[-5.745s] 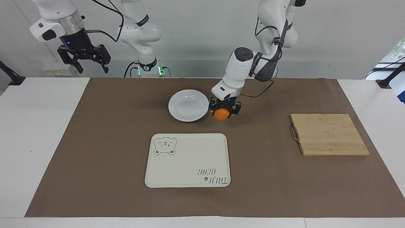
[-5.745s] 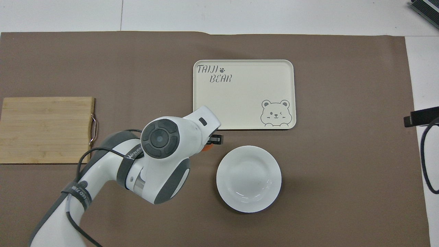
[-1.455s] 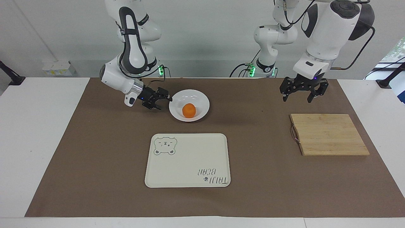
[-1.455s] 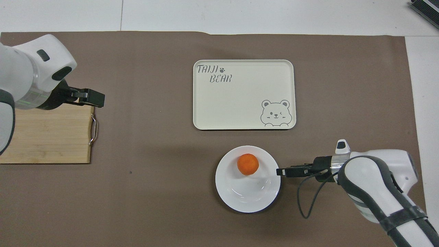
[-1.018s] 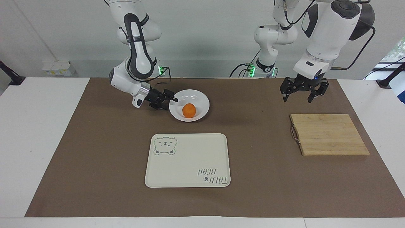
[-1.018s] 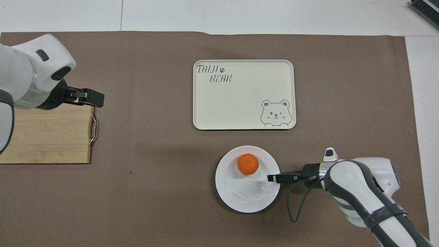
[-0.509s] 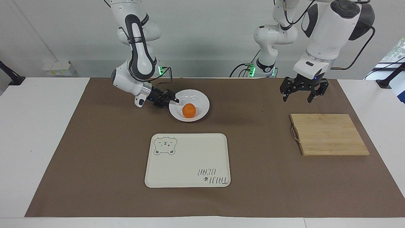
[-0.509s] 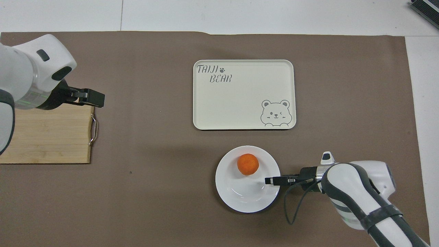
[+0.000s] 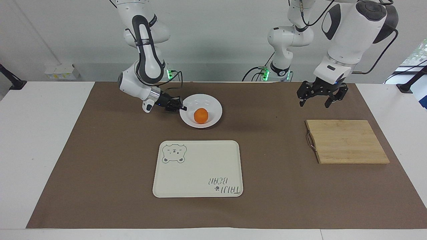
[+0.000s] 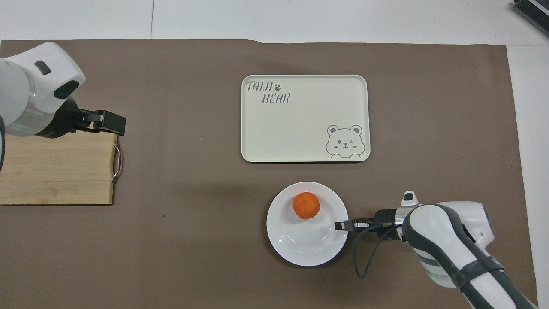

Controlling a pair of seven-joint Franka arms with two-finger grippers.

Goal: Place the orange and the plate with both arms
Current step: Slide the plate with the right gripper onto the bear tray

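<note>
On the brown mat covering the white surface, a round glossy white plate sits toward the right arm's end, with a small round bright-orange fruit resting inside it, off-centre toward the tray. The right arm's black two-finger hand lies low and slanting down at the plate's rim, its fingertips pinched shut on that edge on the side facing the right arm's end. Farther from the robots, a rectangular cream tray with a bear drawing and grey lettering lies flat, a strip of bare mat separating its near edge from the plate. A wide stretch of open mat runs from the plate to a rectangular bamboo cutting board with a metal wire handle at the left arm's end. The left arm's hand hangs in the air with its fingers spread wide and holding nothing, near the board's handle side. The mat's borders show white surface on every side but the robots'.
</note>
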